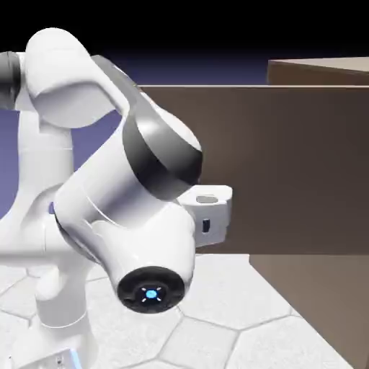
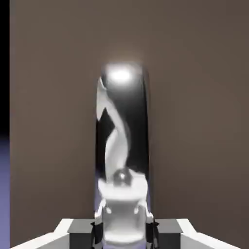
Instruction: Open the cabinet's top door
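The cabinet (image 1: 317, 303) is a taupe-brown box at the exterior view's right. Its top door (image 1: 288, 166) is a wide flat panel that reaches leftward well past the cabinet's body, so it stands swung out. My white hand (image 1: 212, 212) presses against this panel, and the forearm hides its fingers in this view. In the hand view the door (image 2: 194, 121) fills the picture. Its slim shiny vertical handle (image 2: 121, 121) runs up the middle. My gripper (image 2: 124, 228) is shut on the handle's lower end, with a grey fingertip on each side.
The big white arm (image 1: 122, 216) fills the exterior view's left and rises from a pale hexagon-tiled floor (image 1: 238, 317). In the hand view the door's left edge (image 2: 9, 121) shows, with dark and blue backdrop beyond it.
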`<state>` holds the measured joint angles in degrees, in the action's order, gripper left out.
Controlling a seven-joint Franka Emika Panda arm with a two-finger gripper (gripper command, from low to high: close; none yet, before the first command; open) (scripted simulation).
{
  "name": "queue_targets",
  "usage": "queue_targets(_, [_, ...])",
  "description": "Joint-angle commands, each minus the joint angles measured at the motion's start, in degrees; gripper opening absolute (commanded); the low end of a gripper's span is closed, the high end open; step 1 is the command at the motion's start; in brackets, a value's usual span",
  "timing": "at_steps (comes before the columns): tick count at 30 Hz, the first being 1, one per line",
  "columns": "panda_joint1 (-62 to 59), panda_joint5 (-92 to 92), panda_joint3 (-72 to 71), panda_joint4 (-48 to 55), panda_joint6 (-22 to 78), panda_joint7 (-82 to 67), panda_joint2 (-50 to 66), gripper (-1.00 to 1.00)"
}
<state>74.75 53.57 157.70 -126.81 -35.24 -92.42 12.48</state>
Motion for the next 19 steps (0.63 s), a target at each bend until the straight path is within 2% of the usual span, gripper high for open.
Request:
queue_targets(1, [0.1, -1.1, -0.2, 2.1, 0.2, -0.2, -2.1, -1.00])
queue_targets(19, [5.3, -12.4, -3.7, 39.4, 9.2, 5.5, -34.4, -1.00])
